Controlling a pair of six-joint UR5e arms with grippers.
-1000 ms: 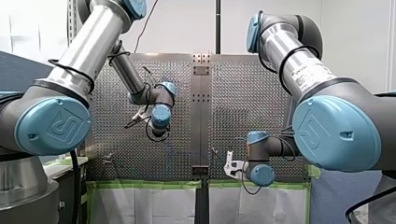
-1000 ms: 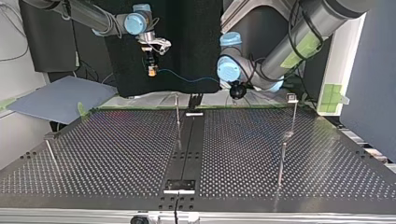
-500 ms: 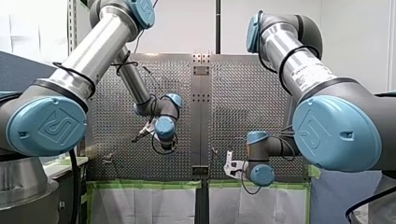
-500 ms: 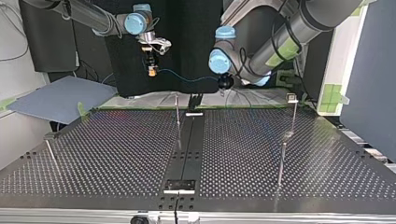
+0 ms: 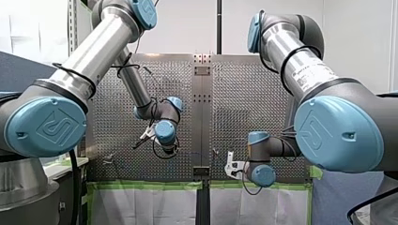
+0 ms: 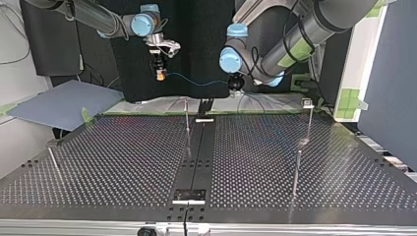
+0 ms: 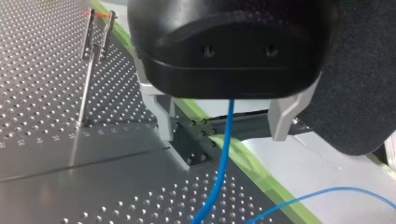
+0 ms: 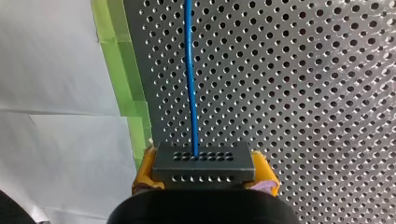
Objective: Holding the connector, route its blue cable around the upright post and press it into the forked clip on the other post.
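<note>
Item: one black connector (image 8: 204, 163) with two rows of holes; my right claw (image 8: 204, 171) is gripping it between two yellow pads (image 8: 144, 173). One blue cable (image 8: 190, 84) is leaving the connector and running ahead over the perforated counter (image 6: 123, 162). In the top view it is spanning the gap to my left claw (image 7: 223, 133), with both claws hanging beyond the counter's far edge. My left claw is standing open: its two metal fingers (image 7: 281, 116) are apart, and the cable is passing between them, touching neither. Four thin posts (image 6: 187, 115) are standing on the counter in the top view. One forked clip (image 7: 97, 35) is topping a post ahead of my left claw. One strip of green tape (image 8: 122, 70) is edging the counter.
</note>
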